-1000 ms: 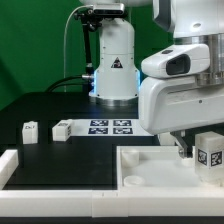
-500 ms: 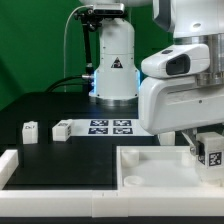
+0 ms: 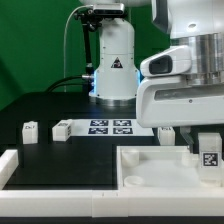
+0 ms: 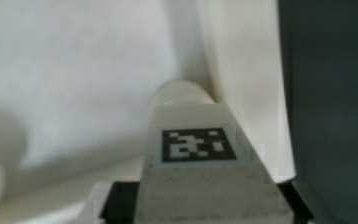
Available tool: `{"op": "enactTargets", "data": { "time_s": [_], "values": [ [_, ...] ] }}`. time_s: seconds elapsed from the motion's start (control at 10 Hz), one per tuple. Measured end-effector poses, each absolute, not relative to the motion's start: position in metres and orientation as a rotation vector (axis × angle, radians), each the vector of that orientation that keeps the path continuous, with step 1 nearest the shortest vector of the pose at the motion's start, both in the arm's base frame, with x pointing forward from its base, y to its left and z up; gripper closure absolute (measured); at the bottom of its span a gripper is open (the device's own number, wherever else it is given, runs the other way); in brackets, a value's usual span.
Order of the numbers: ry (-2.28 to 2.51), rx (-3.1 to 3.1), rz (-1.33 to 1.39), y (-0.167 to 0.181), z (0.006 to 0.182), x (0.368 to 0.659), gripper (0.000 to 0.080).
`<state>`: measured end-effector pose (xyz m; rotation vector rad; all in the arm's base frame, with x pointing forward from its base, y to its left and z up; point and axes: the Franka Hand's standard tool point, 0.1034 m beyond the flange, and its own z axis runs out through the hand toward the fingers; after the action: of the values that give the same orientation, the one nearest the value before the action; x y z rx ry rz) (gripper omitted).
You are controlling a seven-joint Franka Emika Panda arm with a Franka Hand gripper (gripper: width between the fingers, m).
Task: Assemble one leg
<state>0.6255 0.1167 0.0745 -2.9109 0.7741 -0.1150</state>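
Observation:
My gripper [image 3: 207, 150] is shut on a leg [image 3: 209, 153], a small white block with a black-and-white tag. It holds the leg over the right part of the large white tray-like panel [image 3: 150, 168]. In the wrist view the leg [image 4: 201, 150] runs up between my dark fingers [image 4: 130, 203], with the panel [image 4: 69, 90] below it. Two more legs lie on the dark table at the exterior view's left: one [image 3: 30, 131] further left and one [image 3: 62, 128] beside the marker board [image 3: 110, 127].
The robot base [image 3: 113, 60] stands at the back behind the marker board. A white rail [image 3: 10, 165] runs along the front left. The panel has a raised rim and a round hole [image 3: 131, 182] near its front edge.
My gripper with the leg has turned in place over the panel. The other legs have not moved.

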Motion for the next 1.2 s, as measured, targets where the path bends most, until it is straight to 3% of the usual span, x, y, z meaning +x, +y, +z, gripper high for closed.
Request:
{"op": "enactTargets", "data": {
  "time_s": [0.5, 0.8, 0.9, 1.0, 1.2],
  "values": [
    [1.736, -2.464, -0.068, 0.123, 0.073, 0.623, 0.0509],
    [1.745, -2.455, -0.065, 0.123, 0.073, 0.623, 0.05],
    [1.738, -2.459, -0.065, 0.124, 0.073, 0.623, 0.032],
    [1.586, -2.565, -0.078, 0.124, 0.073, 0.623, 0.0189],
    [1.247, -2.754, -0.099, 0.128, 0.072, 0.622, 0.0162]
  ]
}}
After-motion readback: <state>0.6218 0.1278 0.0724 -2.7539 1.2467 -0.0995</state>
